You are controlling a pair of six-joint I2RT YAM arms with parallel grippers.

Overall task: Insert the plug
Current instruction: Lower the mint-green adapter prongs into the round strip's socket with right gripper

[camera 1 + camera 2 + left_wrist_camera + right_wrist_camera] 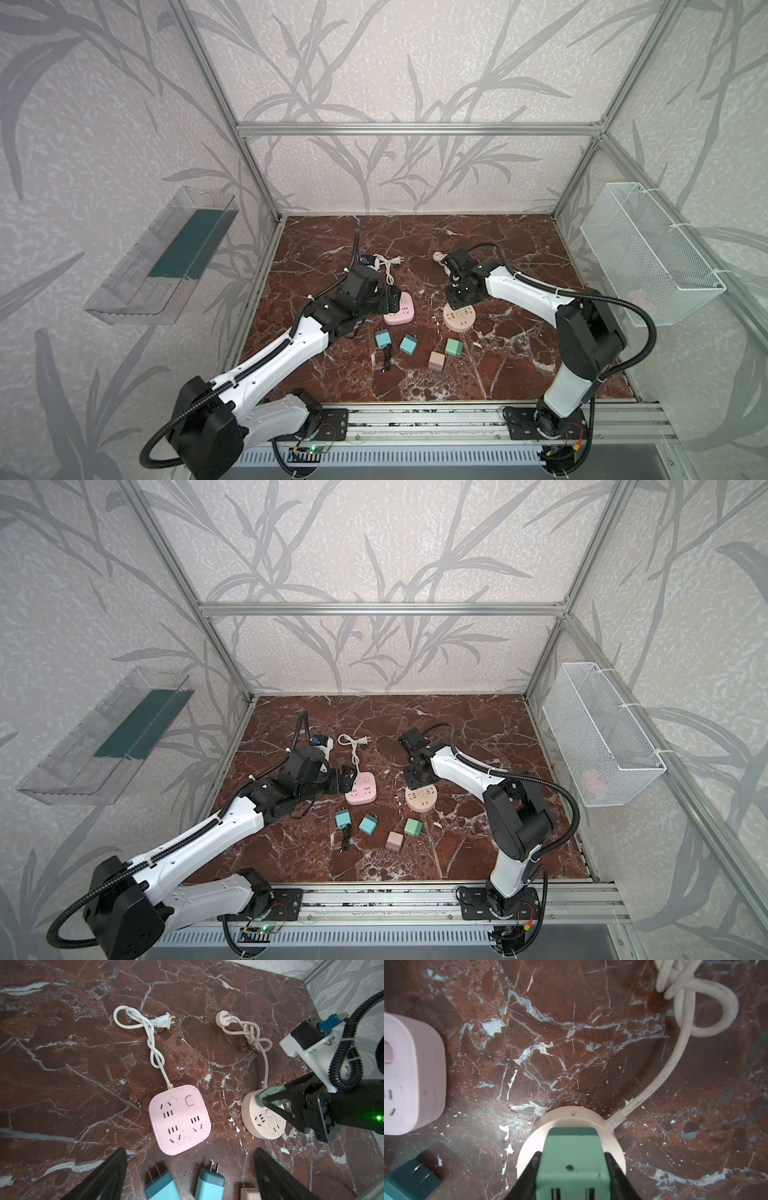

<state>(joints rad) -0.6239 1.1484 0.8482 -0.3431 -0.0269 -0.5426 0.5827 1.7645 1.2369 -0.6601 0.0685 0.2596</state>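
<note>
Insertion step, we judged. Right gripper (572, 1159) was clamped on the green plug (571, 1140) over the round socket (566, 1115); prongs hidden. Left gripper (190, 1153) gaped wide, empty. Next move needed: align prongs, press straight down.

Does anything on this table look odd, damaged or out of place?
Both cords are tied in knots, the white cord and the beige cord. The tabletop finish is chipped, with white flecks beside the round power strip.

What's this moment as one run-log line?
left gripper: open, near pink socket | right gripper: shut on green plug | status: over round socket, insertion unclear
</note>
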